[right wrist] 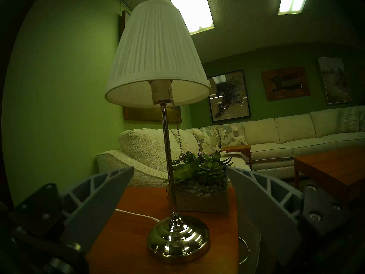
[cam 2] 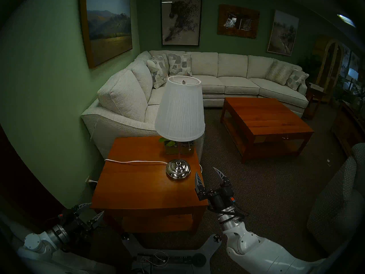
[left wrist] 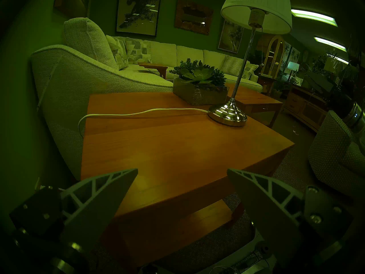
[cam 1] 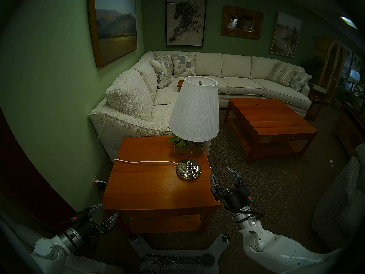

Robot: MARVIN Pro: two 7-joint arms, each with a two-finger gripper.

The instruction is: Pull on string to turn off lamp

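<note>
The lamp (cam 1: 194, 109) stands on the far right part of a wooden side table (cam 1: 150, 188), with a white pleated shade, thin chrome pole and domed chrome base (cam 1: 188, 169). The shade does not glow. The string (right wrist: 177, 131), a thin beaded chain with a small end weight, hangs free from the socket just right of the pole; it also shows in the head view (cam 1: 201, 146). My right gripper (cam 1: 219, 169) is open and empty, off the table's right edge, near the base and below the string. My left gripper (cam 1: 111, 208) is open and empty, low at the table's front left corner.
A planter box of succulents (cam 1: 183, 150) sits behind the lamp. The white power cord (cam 1: 146, 161) runs left off the table. A pale sofa (cam 1: 128, 101) stands behind, a coffee table (cam 1: 270, 117) to the far right, an armchair (cam 1: 339, 198) at my right.
</note>
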